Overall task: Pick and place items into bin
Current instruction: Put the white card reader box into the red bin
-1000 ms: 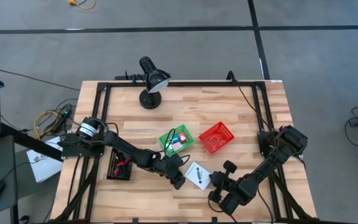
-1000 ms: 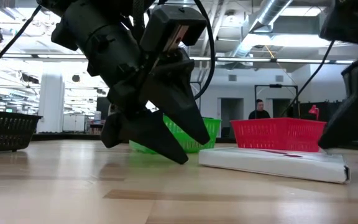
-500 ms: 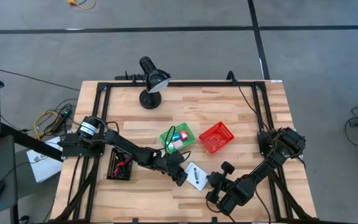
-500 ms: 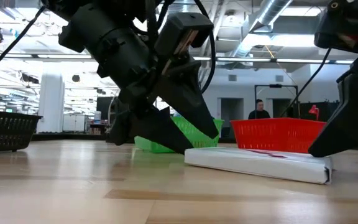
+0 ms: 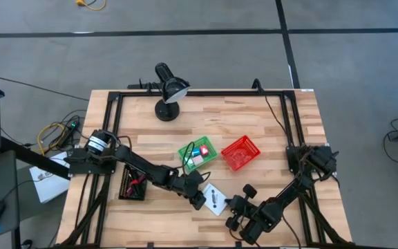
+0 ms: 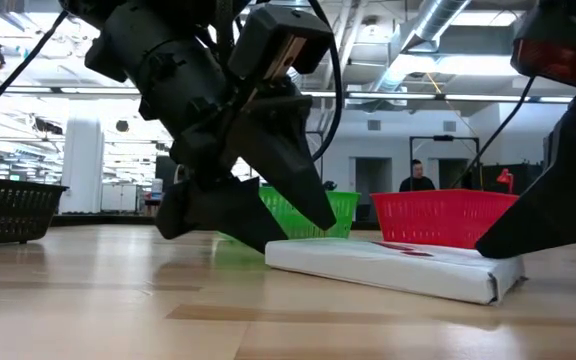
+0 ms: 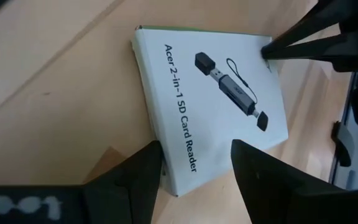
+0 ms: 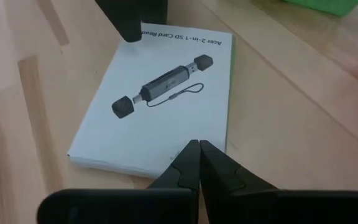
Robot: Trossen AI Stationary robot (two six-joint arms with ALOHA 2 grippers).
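Two tools crowd the card-reader box

High view: white box lies flat on the desk, between both tools, near the green bin.
Left wrist view: left tool spread astride one box edge; seat deeper before closing.
Right wrist view: right tool pressed together, tip steadying the opposite edge.

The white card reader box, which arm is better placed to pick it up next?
Left. Its tool is open, straddling one edge of the white box. The right tool is shut, its tip merely pressing the opposite edge.

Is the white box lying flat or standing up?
Lying flat. The white card reader box rests on the wooden table with its printed face up; the low view shows it low against the tabletop.
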